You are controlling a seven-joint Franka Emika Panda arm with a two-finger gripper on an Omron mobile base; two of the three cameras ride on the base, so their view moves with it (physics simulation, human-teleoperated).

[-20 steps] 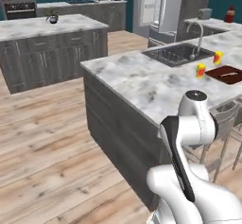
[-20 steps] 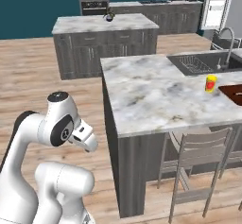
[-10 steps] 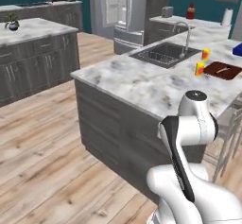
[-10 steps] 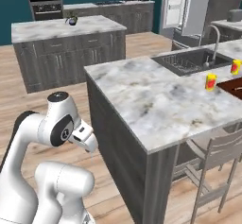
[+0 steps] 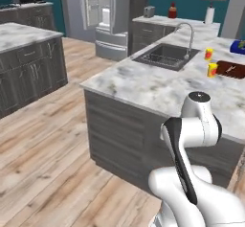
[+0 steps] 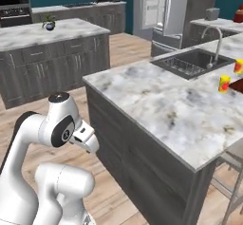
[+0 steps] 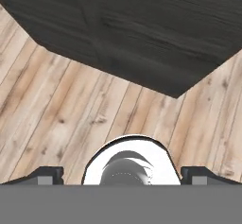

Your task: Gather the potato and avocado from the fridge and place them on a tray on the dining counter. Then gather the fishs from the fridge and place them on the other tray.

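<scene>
Both base views have swung since the earlier pictures, so you are seeing the camera turn with the base, not the things shifting: the dining counter (image 5: 158,89) now sits closer and the fridge (image 5: 111,17) has come into the far background.

From the left base view you get the fridge with both upper doors (image 5: 97,5) swung open and its pale inside showing, though what lies on the shelves is too small to tell. That view also gives you the other tray (image 5: 232,70), dark reddish-brown, at the counter's far right edge and cut off by the frame, and a sliver of the bright blue tray (image 5: 238,47) beyond it. Two small yellow and red containers (image 5: 212,70) stand just beside the brown tray, near the sink (image 5: 165,57).

The right base view gives you the second island (image 6: 52,32) with a small dark object on top, hard to make out, and the fridge (image 6: 163,10) behind the faucet (image 6: 216,39). There the brown tray is only a dark scrap at the right edge.

In the hand view the gripper (image 7: 121,175) looks down at the plank floor (image 7: 56,124) and the counter's dark wood base (image 7: 137,34); its fingertips (image 7: 45,175) stand wide apart at the bottom corners with nothing between them.
</scene>
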